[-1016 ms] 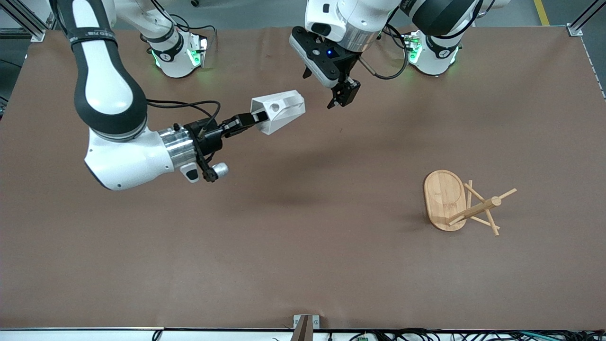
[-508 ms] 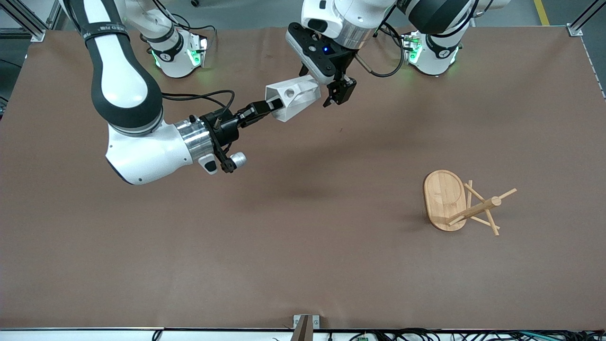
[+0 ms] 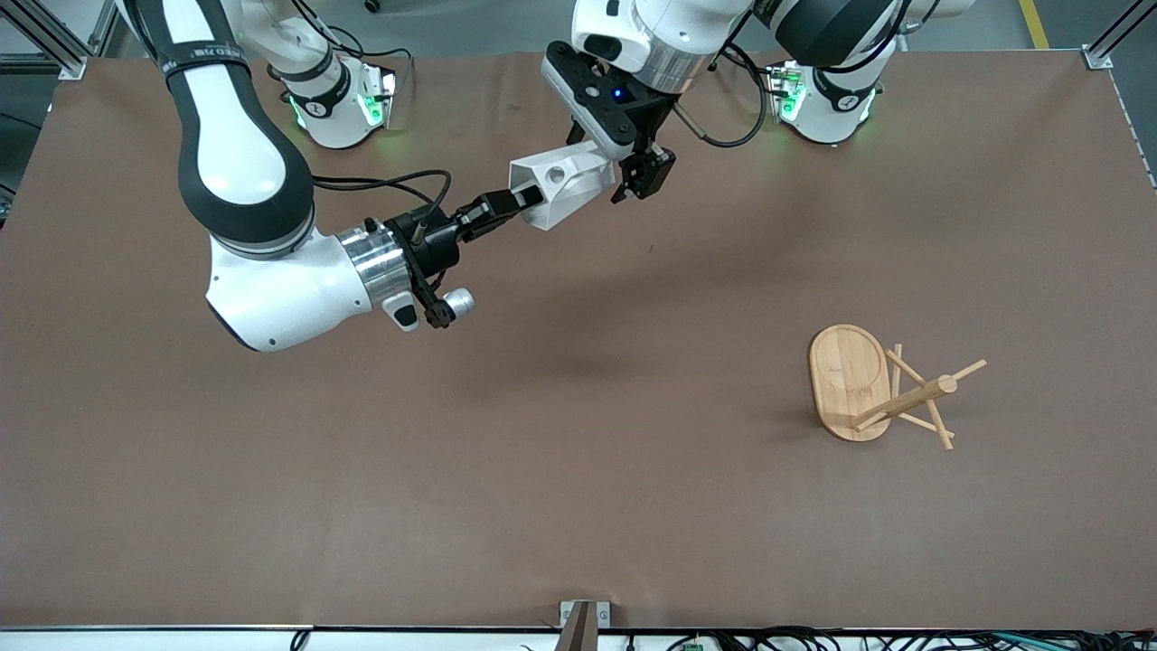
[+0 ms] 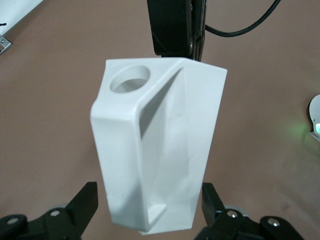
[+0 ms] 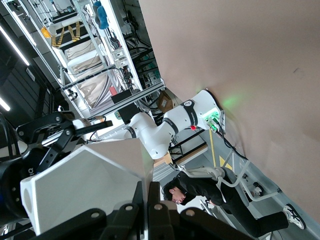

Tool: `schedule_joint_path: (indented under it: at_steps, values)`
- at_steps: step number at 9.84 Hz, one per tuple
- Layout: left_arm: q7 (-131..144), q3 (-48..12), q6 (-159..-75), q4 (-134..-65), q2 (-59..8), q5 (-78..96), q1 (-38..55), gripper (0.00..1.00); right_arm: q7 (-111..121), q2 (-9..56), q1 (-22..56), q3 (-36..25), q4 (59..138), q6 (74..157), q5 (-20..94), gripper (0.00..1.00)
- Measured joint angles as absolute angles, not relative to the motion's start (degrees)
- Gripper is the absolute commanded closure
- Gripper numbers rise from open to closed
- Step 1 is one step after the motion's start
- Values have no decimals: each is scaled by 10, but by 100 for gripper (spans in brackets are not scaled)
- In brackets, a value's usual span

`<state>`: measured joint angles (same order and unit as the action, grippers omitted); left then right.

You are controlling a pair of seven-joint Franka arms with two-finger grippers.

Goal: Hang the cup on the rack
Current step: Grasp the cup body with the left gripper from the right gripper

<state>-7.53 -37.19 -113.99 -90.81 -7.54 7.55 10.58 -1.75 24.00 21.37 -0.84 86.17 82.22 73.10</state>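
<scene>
A: Even, bright overhead light; the brown table shows no glare, only soft, diffuse shadows under the arms and beside the rack.

B: And the wrist views?

A: The cup is sharp in the left wrist view, evenly lit, faint shading in its recesses. The right wrist view's background seems dimmer, perhaps slightly soft close up.
</scene>
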Motion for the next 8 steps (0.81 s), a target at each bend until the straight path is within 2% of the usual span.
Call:
schedule_joint_path:
  at_steps: [2,4,5,6,8]
  values:
    - [-76,-373,-1141,-908,-76,81,106,70,-16,240,214,-9,862,828,739,99]
    - [-77,-373,-1140,-907,-76,83,105,78,-14,240,214,-10,862,828,741,98]
    - [-77,-373,-1140,-907,-76,84,104,81,-14,240,214,-10,862,829,741,90]
    - [-77,-373,-1141,-906,-76,84,104,84,-14,240,214,-10,862,830,743,1]
    - [-73,-370,-1142,-906,-77,84,99,86,-16,240,214,-9,857,833,751,0]
